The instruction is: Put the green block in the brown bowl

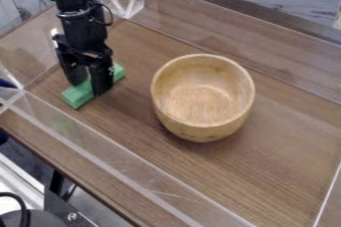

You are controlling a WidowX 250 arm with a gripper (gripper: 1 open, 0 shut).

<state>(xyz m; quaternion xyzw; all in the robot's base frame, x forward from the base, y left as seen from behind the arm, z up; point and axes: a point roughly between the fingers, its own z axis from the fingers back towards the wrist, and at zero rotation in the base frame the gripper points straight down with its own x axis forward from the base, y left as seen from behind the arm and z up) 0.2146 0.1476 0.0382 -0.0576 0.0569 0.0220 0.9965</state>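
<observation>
The green block (83,93) lies flat on the wooden table, left of centre, a short bright green bar pointing diagonally. My black gripper (86,80) comes straight down over its middle, open, with one finger on each side of the block; the fingertips sit low, close to the tabletop, and cover part of the block. The brown bowl (202,96) stands upright to the right of the block, round, light wood with thick walls, nothing inside it. A hand's width of bare table separates bowl and block.
Clear acrylic walls (27,102) fence the wooden table (160,161) on the left, front and back. A transparent stand (128,4) sits at the back edge behind the arm.
</observation>
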